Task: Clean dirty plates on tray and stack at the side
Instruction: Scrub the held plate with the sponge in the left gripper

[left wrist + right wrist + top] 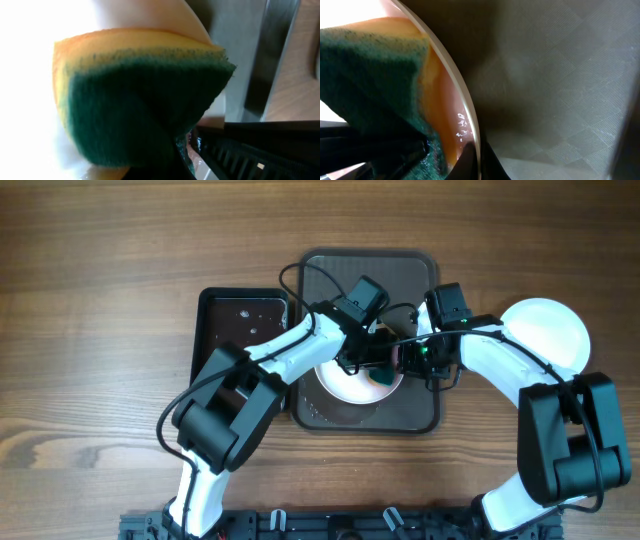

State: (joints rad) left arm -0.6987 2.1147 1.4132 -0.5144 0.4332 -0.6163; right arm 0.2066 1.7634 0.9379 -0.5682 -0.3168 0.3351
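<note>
Both arms are crowded over the brown tray (330, 270); the left gripper (378, 372) is clamped tight on the sponge (145, 110), green scouring face out, pressed against the white plate (340, 385) that sits at the near end of that tray. The right gripper (408, 360) is pinched narrow too, and from its own camera the plate's rim runs straight down into its fingers, so it looks to be steadying that plate by the edge. A second plate (545, 330) lies off to the right on the table (100, 380), well apart from the tray; a third I can't pick out. The black tray (240, 310) is just beside the brown one on the left.

Risks, as I judge them: the two grippers are very close, so a wide scrub stroke could knock one into the other; the rim hold looks thin, so hard sponge pressure might twist the plate free; the sponge is bent in its grip and could pop out.
</note>
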